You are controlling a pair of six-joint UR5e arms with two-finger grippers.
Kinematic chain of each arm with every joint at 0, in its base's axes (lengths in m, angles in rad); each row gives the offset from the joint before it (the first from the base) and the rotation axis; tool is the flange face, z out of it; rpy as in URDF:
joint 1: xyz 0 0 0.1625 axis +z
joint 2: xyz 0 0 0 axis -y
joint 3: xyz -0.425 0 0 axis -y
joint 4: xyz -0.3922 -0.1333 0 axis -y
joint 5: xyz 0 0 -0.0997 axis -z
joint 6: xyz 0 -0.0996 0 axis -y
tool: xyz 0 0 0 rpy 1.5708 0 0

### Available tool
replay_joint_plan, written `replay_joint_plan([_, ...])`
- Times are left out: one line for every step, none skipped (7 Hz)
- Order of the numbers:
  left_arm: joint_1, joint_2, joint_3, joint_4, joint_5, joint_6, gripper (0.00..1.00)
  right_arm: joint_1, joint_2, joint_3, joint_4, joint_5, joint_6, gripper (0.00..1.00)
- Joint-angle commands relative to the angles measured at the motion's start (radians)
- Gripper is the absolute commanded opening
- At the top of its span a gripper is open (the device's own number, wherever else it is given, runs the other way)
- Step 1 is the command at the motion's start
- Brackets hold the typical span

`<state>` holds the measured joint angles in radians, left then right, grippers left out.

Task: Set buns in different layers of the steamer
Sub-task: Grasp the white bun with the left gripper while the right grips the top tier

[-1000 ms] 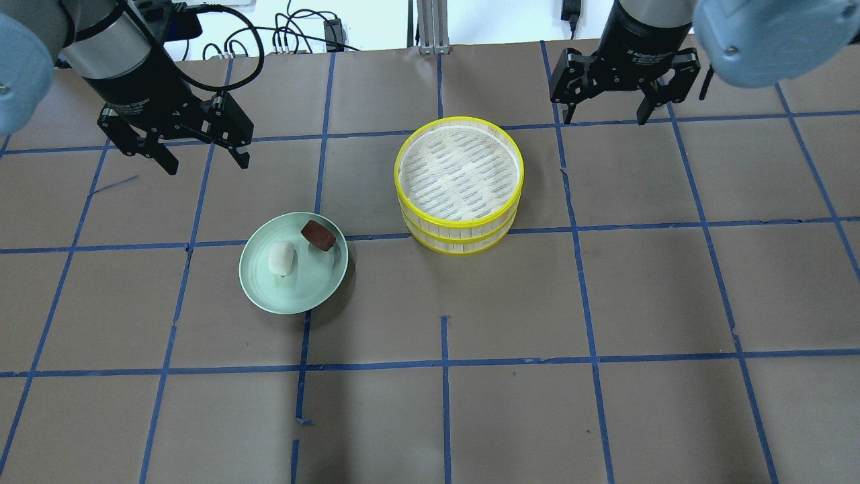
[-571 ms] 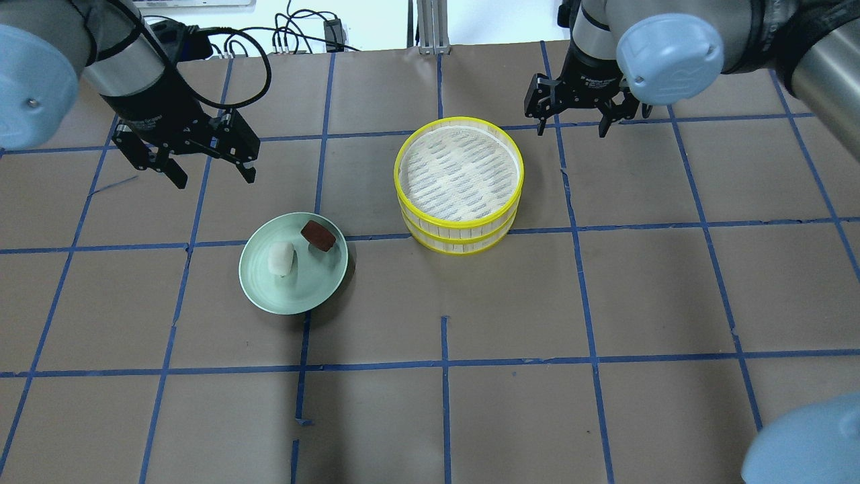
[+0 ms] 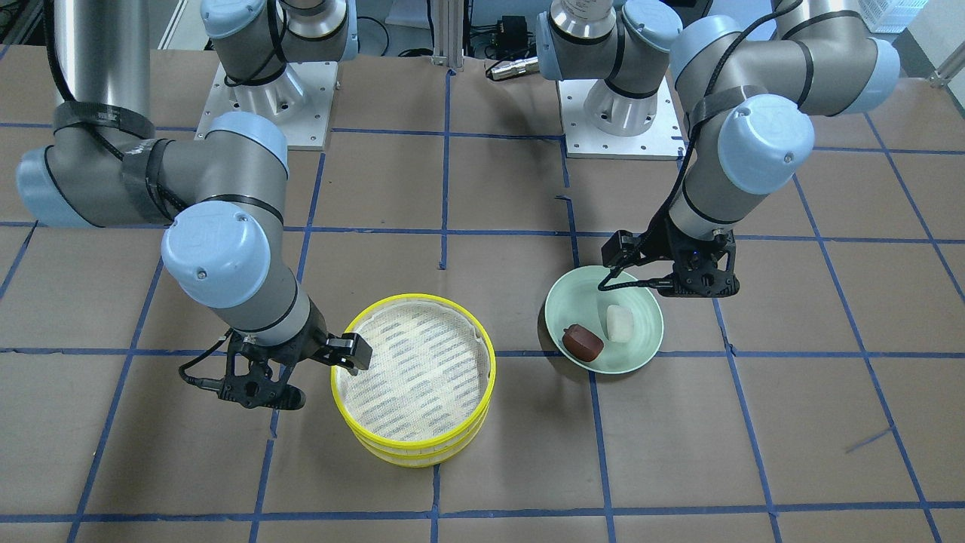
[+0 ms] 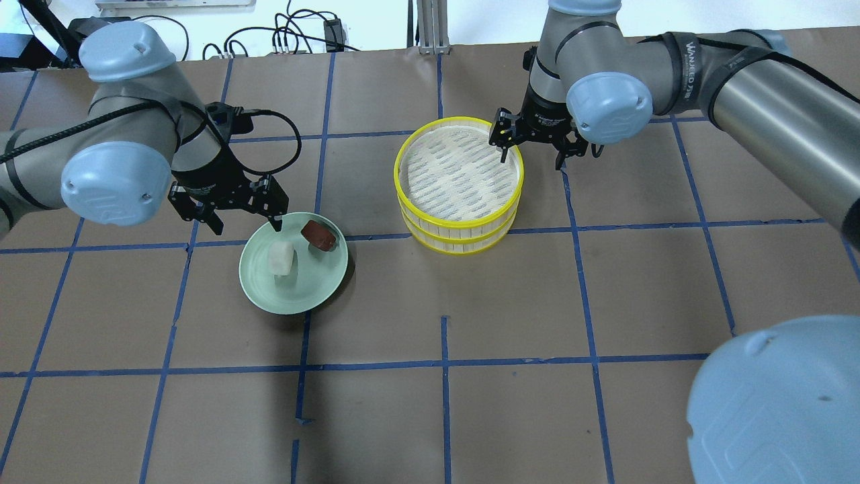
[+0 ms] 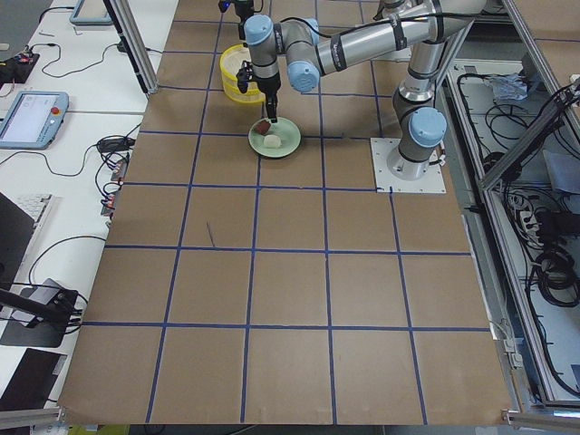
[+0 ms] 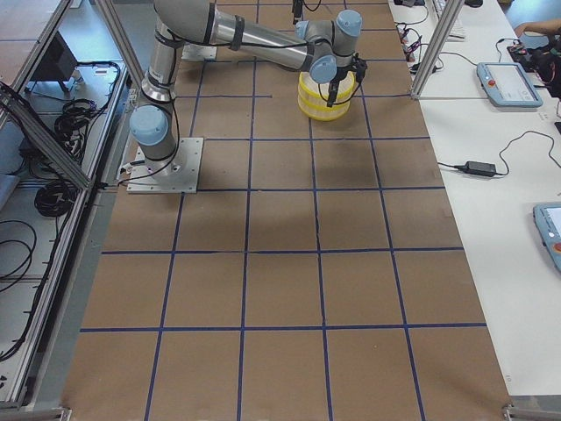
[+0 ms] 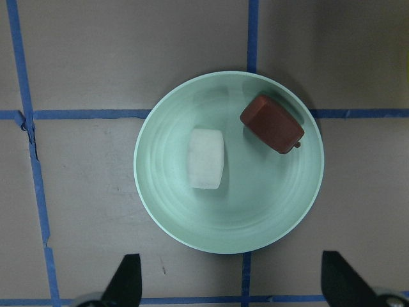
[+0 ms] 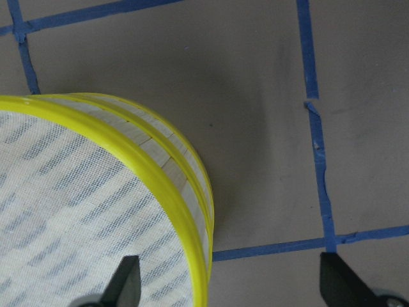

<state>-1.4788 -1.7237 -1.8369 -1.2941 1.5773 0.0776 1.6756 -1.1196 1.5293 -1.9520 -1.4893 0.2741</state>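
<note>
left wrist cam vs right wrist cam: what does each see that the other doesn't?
Left wrist only: the green plate holding the white bun and the brown bun, which lie apart from each other.

Right wrist only: the stacked steamer layers, with bare mesh in the part shown. The right gripper straddles the rim, one side over the mesh and the other over the table.

Both: brown table, blue tape lines, and open, empty fingers at the bottom edge. That includes the left gripper.

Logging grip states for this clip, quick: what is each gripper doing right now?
Left gripper: open, empty, above the plate's edge.
Right gripper: open, empty, astride the steamer's rim.
</note>
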Motion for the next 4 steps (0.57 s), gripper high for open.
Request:
replay_joint_plan([0.0, -0.094, -0.019, 0.053, 0.009, 0.001, 0.99, 0.006, 0.007, 0.023, -0.042, 0.004, 0.004, 0.94])
replay_joint_plan([0.002, -0.135, -0.022, 0.103, 0.007, -0.001, 0.99, 0.006, 0.017, 0.025, -0.048, 0.004, 0.001, 0.86])
replay_joint_plan([0.002, -0.177, -0.022, 0.168, 0.007, 0.002, 0.99, 0.006, 0.026, 0.026, -0.048, 0.001, -0.015, 0.57])
replay_joint_plan([0.002, -0.189, -0.03, 0.185, 0.007, 0.002, 0.98, 0.004, 0.024, 0.017, -0.051, -0.014, -0.056, 0.38])
